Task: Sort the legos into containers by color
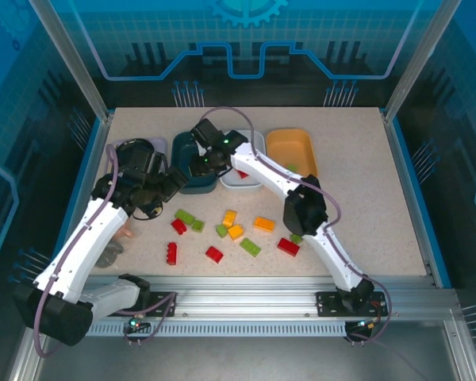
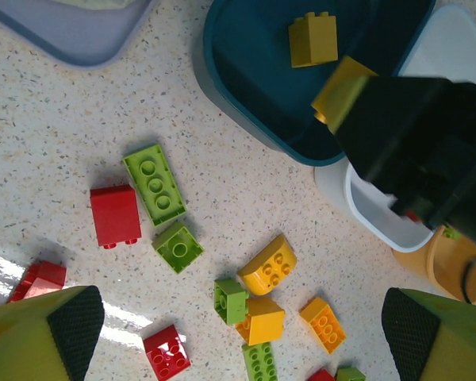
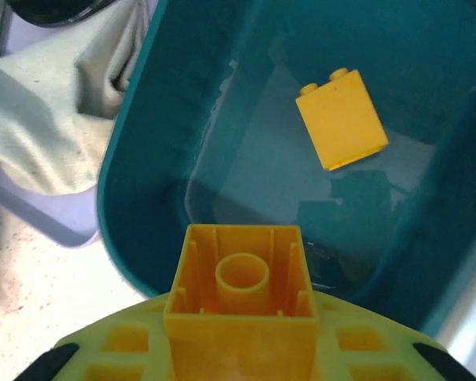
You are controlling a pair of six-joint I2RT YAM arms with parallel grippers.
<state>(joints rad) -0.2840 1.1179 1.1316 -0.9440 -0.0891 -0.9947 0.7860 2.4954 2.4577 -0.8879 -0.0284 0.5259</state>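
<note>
My right gripper (image 1: pixel 200 163) is shut on a yellow brick (image 3: pixel 242 309) and holds it over the near end of the dark teal tray (image 1: pixel 182 149), hollow underside towards the wrist camera. Another yellow brick (image 3: pixel 341 127) lies inside that tray (image 3: pixel 182 103). The white tray (image 1: pixel 258 141) and orange tray (image 1: pixel 292 149) stand to its right. My left gripper (image 2: pixel 238 333) hangs open above the loose legos, its fingers (image 2: pixel 63 329) wide apart. Under it lie yellow bricks (image 2: pixel 270 268), green bricks (image 2: pixel 155 182) and red bricks (image 2: pixel 115 214), spread across the table's middle (image 1: pixel 230 232).
A pale lavender tray with a cloth (image 3: pixel 40 159) sits left of the teal tray, a black dish (image 3: pixel 55 8) behind it. A grey round thing (image 1: pixel 111 254) lies by the left arm. The right arm's black body (image 2: pixel 412 151) reaches over the teal and white trays.
</note>
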